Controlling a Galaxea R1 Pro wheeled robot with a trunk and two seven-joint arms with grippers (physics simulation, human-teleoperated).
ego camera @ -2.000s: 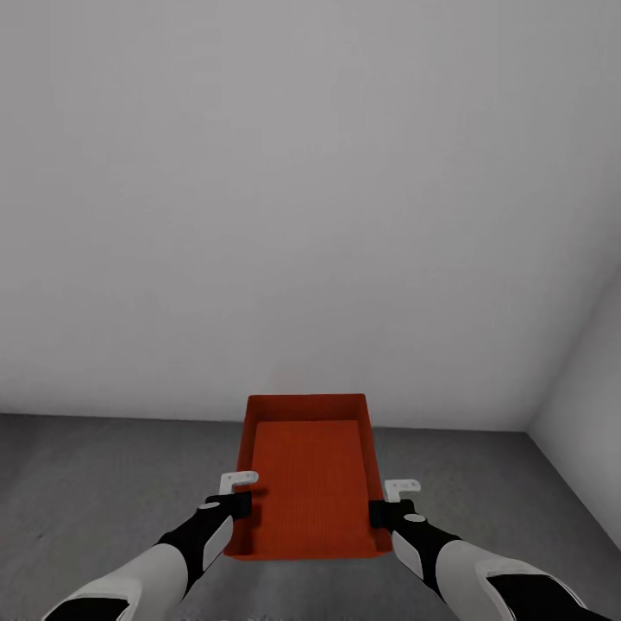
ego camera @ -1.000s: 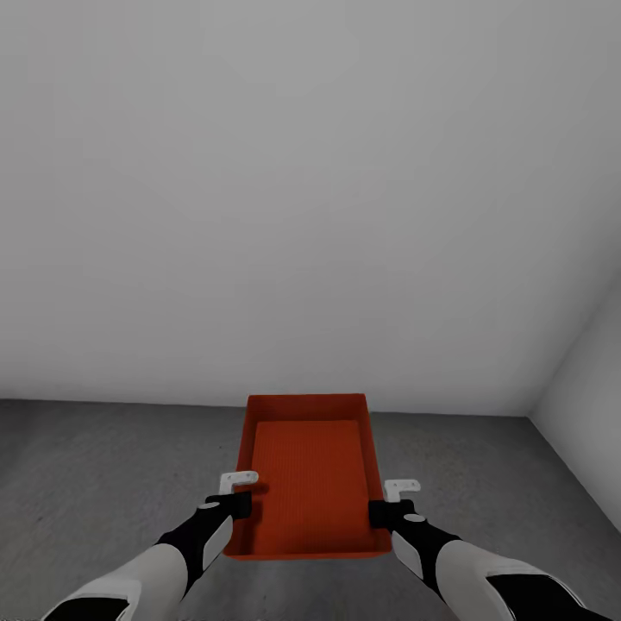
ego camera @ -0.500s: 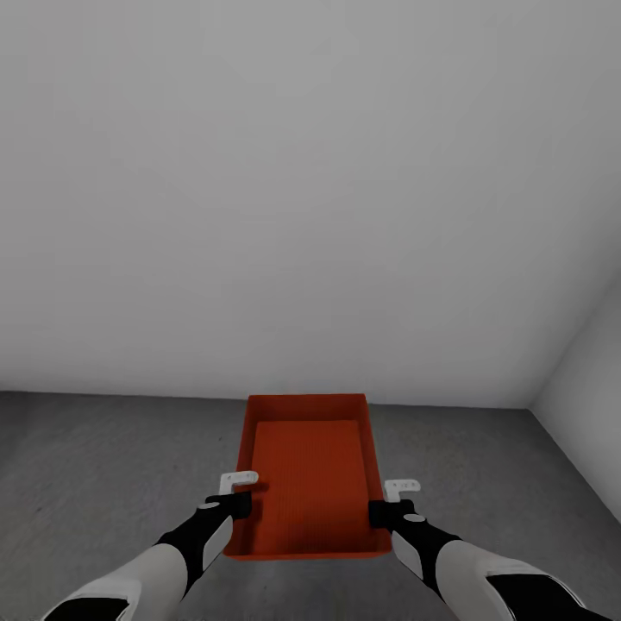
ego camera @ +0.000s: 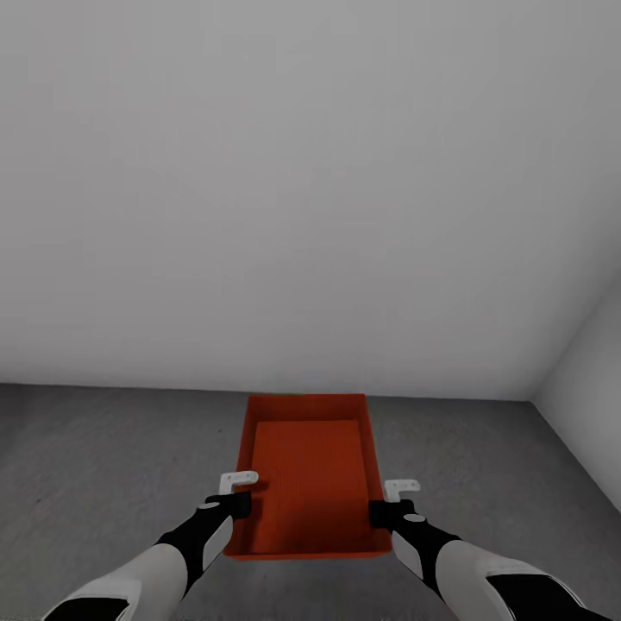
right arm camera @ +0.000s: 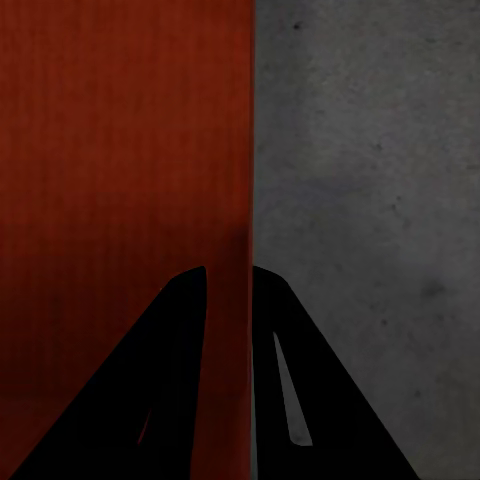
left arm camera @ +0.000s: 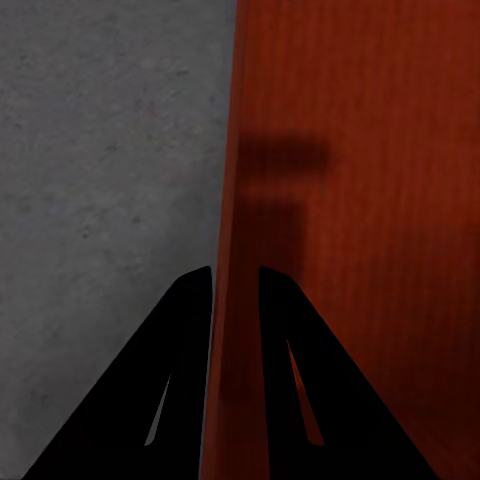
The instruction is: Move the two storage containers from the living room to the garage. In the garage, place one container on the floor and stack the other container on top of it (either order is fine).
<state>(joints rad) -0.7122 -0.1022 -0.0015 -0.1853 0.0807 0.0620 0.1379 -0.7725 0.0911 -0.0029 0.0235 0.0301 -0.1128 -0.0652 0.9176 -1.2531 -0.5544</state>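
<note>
The robot is in the garage with one red box (ego camera: 309,474) held up over the grey floor (ego camera: 103,457), its left hand (ego camera: 238,493) and right hand (ego camera: 390,501) each pinching a side wall, so setting it down and stacking are left.

The storage container (ego camera: 309,483) hangs above the floor (ego camera: 95,466), before the wall (ego camera: 293,190).

A bare garage: rough grey concrete floor (ego camera: 103,466), plain grey walls (ego camera: 302,190).
</note>
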